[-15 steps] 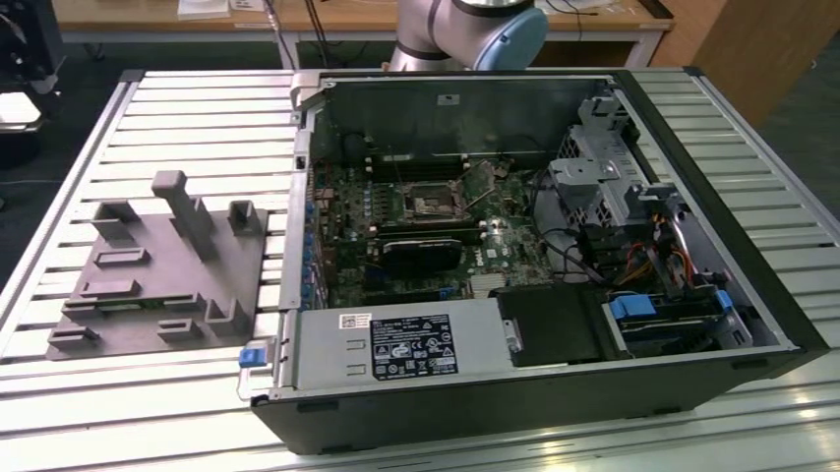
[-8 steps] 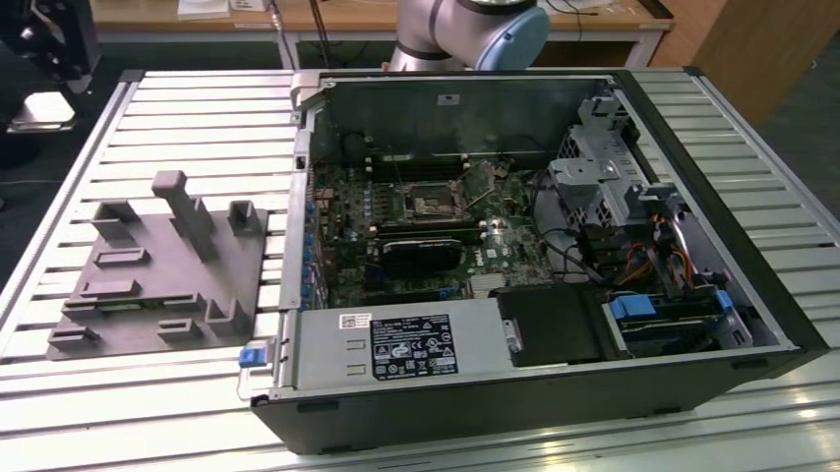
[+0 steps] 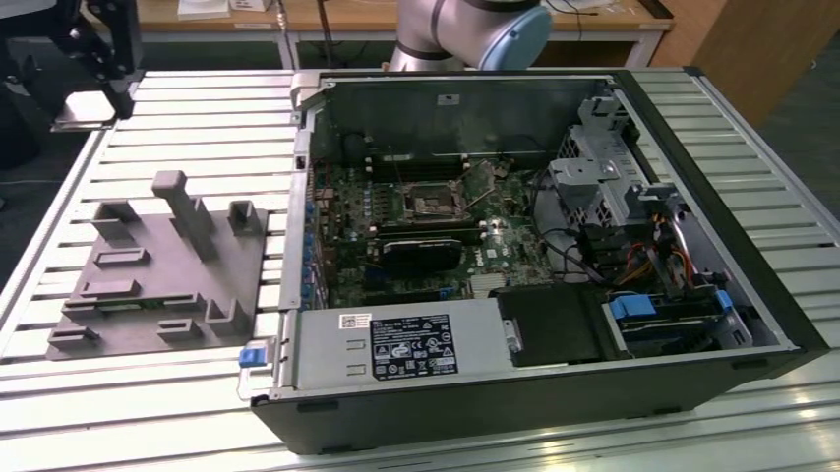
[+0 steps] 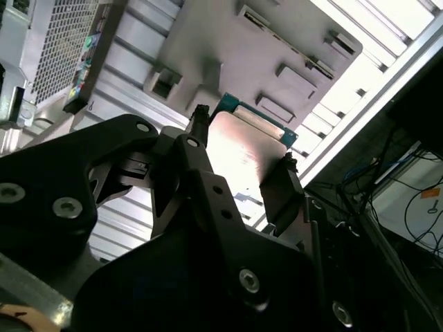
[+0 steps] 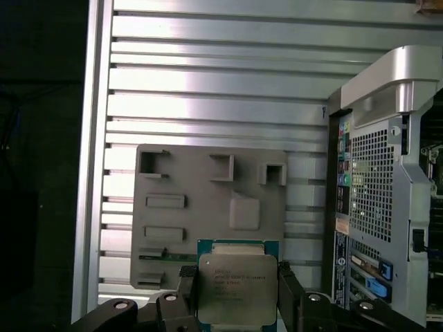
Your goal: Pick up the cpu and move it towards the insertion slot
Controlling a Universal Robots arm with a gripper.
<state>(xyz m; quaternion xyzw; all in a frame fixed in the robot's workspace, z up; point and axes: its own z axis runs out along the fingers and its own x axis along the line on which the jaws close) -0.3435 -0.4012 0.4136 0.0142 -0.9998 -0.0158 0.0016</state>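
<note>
Exterior view looks down; both wrist views share the fixture [image 5: 208,207]

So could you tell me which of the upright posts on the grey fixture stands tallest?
The narrow post at the grey fixture's far edge in the exterior view; it rises well above the squat blocks around it.

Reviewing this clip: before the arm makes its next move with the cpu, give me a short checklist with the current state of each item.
1. cpu between the claw fingers: ok, a finger sits against each side in both wrist views.
2. cpu lifted off the grey fixture: ok, the fixture lies well below it in the first wrist view.
3. cpu level in the grip: ok.
4. insertion slot uncovered: ok, its dark centre is exposed in the exterior view.
5. Computer case open on top: ok.
6. cpu close to the slot: not ok, it hangs over the fixture, outside the case.
</note>
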